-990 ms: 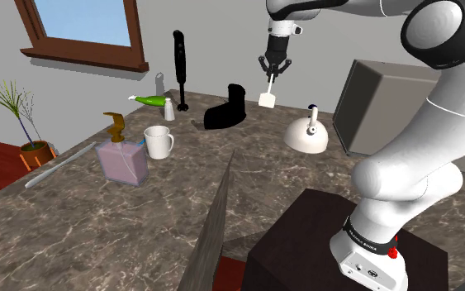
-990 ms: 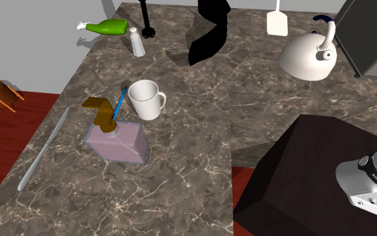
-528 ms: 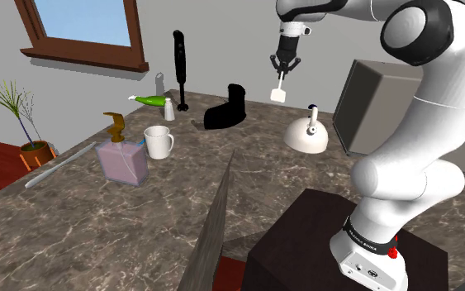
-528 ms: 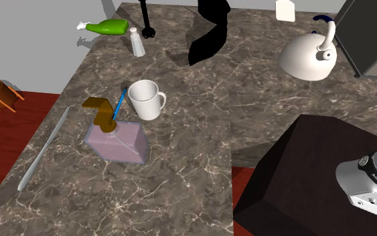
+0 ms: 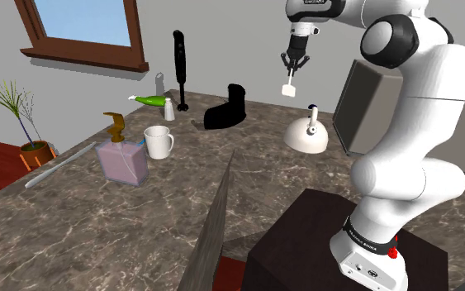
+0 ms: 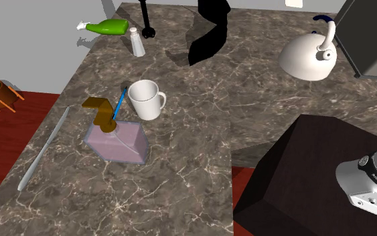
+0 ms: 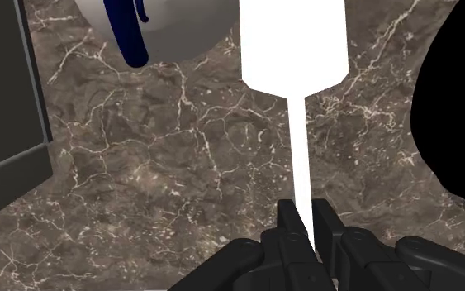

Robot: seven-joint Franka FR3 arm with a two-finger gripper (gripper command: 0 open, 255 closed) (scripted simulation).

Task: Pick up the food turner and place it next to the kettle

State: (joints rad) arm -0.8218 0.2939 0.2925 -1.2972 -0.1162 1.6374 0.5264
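The dark marbled bench [image 5: 181,198] carries a white kettle [image 5: 306,136], a white mug [image 5: 158,142] and a pinkish soap dispenser [image 5: 123,161]. A green bottle [image 5: 149,100] lies near the wall, just beside an upright grey shaker [image 5: 169,109].

Overall level: bright and even in all three views, with a flat, rendered look.
Source: diffuse, not traceable to one lamp; window [image 5: 86,21] pane a bright pale blue.
Shadows: soft and faint; grey smudge from green bottle [image 6: 108,27] on the wall just beside it; slight darkening of countertop [image 6: 193,154] at the base of mug [image 6: 145,99].
Highlights: food turner [image 7: 292,41] blade pure flat white, unshaded; kettle [image 6: 304,60] graded gently from white to grey.
Darks: black block [image 6: 210,30] a featureless silhouette.
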